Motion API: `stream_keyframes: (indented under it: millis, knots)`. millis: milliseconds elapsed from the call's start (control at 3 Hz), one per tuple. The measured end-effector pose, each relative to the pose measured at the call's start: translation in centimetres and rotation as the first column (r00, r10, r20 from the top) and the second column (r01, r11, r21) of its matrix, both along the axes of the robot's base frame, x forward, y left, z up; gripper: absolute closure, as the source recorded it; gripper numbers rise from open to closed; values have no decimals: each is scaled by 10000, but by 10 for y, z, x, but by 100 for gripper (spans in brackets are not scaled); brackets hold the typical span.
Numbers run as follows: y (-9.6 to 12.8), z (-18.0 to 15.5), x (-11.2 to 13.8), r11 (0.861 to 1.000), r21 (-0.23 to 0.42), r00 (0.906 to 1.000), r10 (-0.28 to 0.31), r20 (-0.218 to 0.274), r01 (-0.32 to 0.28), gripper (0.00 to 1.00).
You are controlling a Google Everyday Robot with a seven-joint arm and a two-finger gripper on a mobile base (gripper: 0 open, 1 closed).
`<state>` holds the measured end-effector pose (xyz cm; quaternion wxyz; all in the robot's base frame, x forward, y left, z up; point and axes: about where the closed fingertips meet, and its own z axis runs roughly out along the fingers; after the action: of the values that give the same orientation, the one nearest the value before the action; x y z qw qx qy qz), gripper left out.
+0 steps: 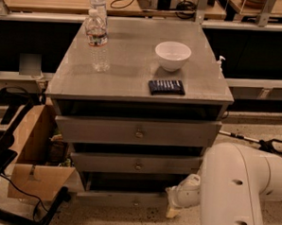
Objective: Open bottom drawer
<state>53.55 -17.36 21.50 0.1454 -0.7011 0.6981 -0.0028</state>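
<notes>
From my station I see the gripper (pixel 177 207) low at the floor, at the right end of the bottom drawer (pixel 122 197), with the white arm (pixel 241 190) bulking in from the lower right. I cannot tell whether the gripper is spread or closed, since the wrist hides it. The bottom drawer is the narrow grey panel at the foot of the cabinet (pixel 133 81), under the middle drawer (pixel 138 162) and the top drawer (pixel 139 131). I can't clearly make out its knob, so I judge the grasp isn't secured yet. To do this well, I'd take hold at the panel's centre rather than its right end, then pull straight out, level, so the drawer doesn't rack. I'd go slowly: a water bottle (pixel 97 41) and a white bowl (pixel 172 54) stand on top, and a jerk could rock them.
</notes>
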Motion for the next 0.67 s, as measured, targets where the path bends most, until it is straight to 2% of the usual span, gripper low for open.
stream_keyframes:
  millis: [667]
  knots:
    - [0, -1, 0, 10000, 2, 10000, 3, -11, -3, 0]
